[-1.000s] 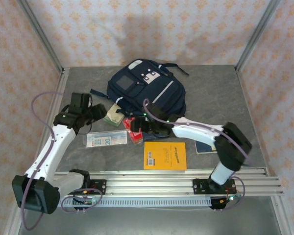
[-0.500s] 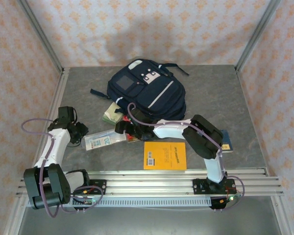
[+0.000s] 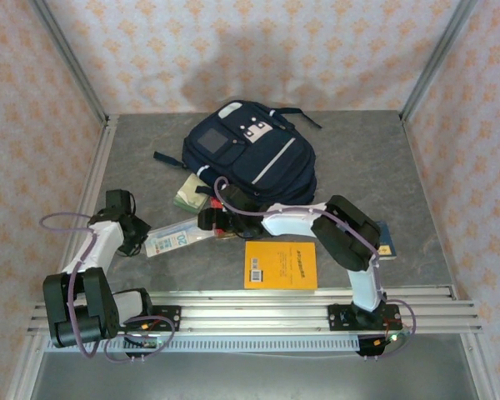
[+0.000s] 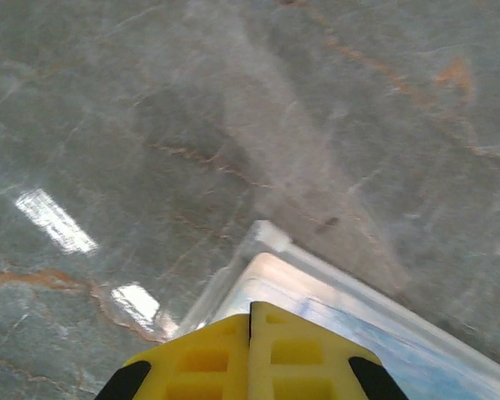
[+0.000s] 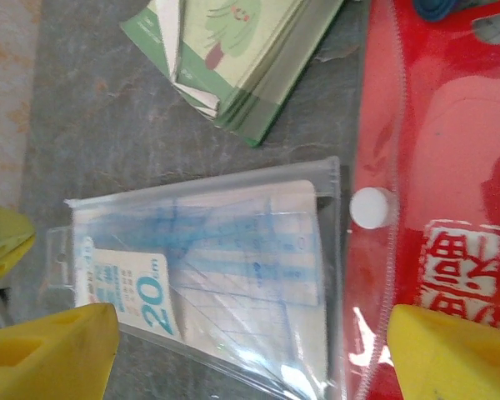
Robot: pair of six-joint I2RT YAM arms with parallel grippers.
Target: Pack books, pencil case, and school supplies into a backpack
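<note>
The left tool (image 4: 250, 310) is keeping its yellow fingers pressed together at a corner of the blue packet (image 5: 208, 267), which is lying on the tabletop (image 3: 358, 158). I cannot tell whether it is pinching the packet's clear edge. The right tool (image 5: 250, 333) is hanging spread wide over that packet's other end and the edge of the red packet (image 5: 450, 192). The green packet (image 5: 233, 58) is lying just beyond them. The backpack (image 3: 250, 154) is sitting farther back, and the orange book (image 3: 280, 265) is lying nearer, to the right.
</note>
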